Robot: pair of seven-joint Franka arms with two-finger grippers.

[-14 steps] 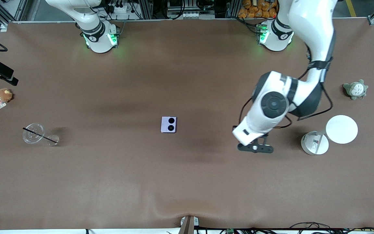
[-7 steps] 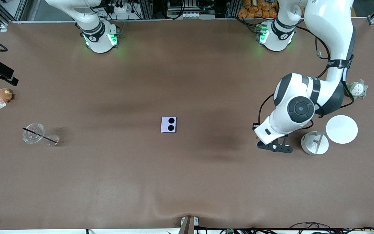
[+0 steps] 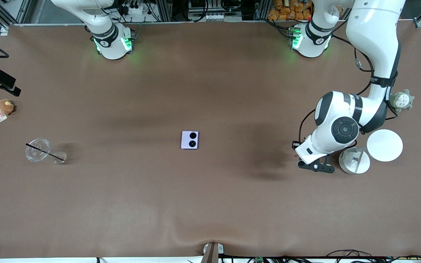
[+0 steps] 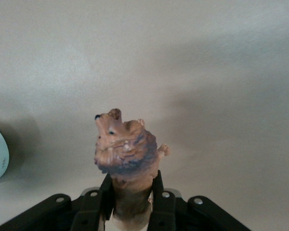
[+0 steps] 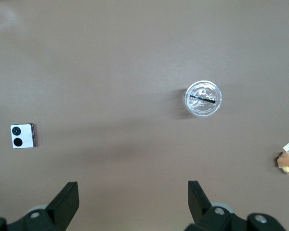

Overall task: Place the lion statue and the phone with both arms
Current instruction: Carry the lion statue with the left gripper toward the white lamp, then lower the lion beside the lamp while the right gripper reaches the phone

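left gripper (image 3: 315, 167): pressed onto the lion statue (image 4: 126, 159), over bare counter (image 3: 210, 204) just beside the white round device (image 3: 354, 161) toward the left arm's end.
lion statue: pinched at its rear between both fingers (image 4: 93, 208), head sticking out past the fingertips, so its long axis runs outward from the left gripper; it hangs above the counter, not touching it.
right gripper (image 5: 132, 202): spread wide, holding nothing; the arm waits high up, partly out of the front view, with its base and gripper fingers showing.
phone (image 3: 190, 140): flat on the counter mid-table, camera circles up, well apart from the left gripper, toward the right arm's end from it.
deciding relation: the phone lies off to one side of the right gripper rather than straight beneath it; i judge the free right arm the one to fetch it.
writing: a small label on the white device, too small to read; no brand legible on the phone.
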